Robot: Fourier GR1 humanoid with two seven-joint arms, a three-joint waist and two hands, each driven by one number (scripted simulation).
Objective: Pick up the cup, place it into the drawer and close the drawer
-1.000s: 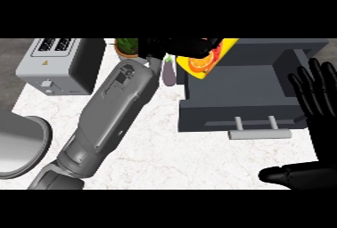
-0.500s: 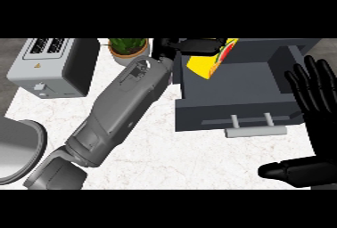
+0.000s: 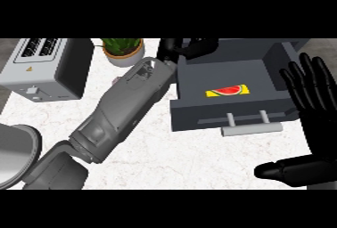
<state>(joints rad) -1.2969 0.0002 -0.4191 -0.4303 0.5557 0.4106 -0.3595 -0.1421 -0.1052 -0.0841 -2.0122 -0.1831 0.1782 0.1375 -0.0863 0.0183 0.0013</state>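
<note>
Head view, nearest items first. The right hand stands at the right edge of the view, palm toward the drawer. Its fingers are straight, spread wide and pointing up, and its thumb reaches out to the left low down. It holds nothing and touches nothing.

At the lower left edge, a round grey metal vessel is partly cut off by the frame. It rests on the white marbled table.

The left forearm runs diagonally from the lower left corner up toward the top centre, crossing above the table.

The drawer is dark grey and stands pulled out. Its bar handle faces the near side, on two short posts.

The cup lies inside the drawer, close behind the front wall. Only a yellow patch with a red watermelon print shows, so its pose cannot be told.

The left hand is at the drawer's far left corner, well apart from the cup. Whether this hand is spread or closed cannot be told, because it reads as dark shapes against the dark drawer.

On the far left of the table stands a grey toaster. A potted plant stands between the toaster and the left hand.
</note>
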